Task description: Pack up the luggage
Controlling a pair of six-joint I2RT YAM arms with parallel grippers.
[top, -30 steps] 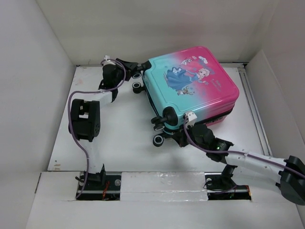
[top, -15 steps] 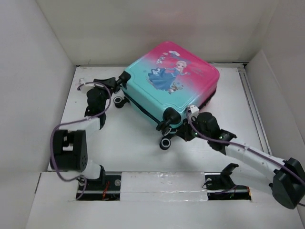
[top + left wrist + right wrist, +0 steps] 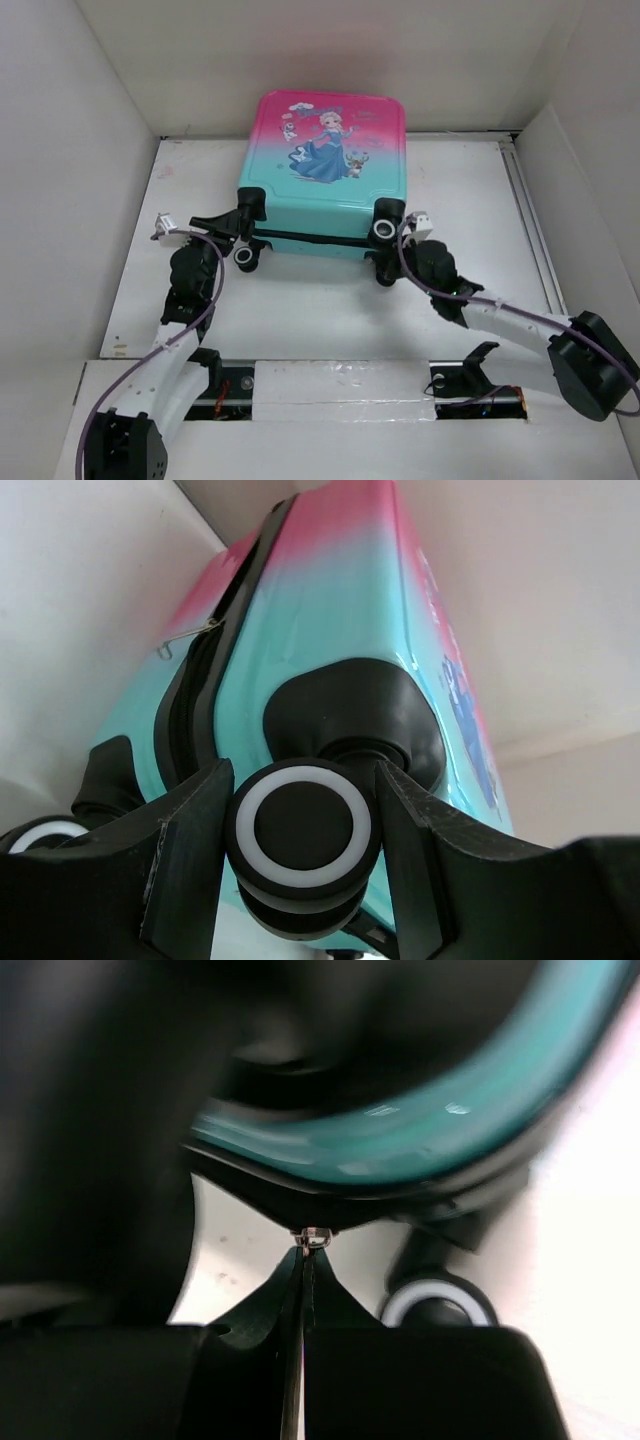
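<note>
The luggage (image 3: 325,170) lies print side up at the far middle of the worktop (image 3: 320,300), wheels toward our bases. Our left tool (image 3: 305,780) is half spread and clamped around one wheel (image 3: 303,830), and our right tool (image 3: 302,1250) is pinched tight on what looks like the small metal zipper pull (image 3: 312,1234). We judge that the pull could slip from so thin a pinch, or the wheel could swivel free, letting the case twist.

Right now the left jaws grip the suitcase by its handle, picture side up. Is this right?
Not the handle: the left jaws grip the suitcase by a wheel, as the left wrist view shows. Its picture side does face up.
</note>
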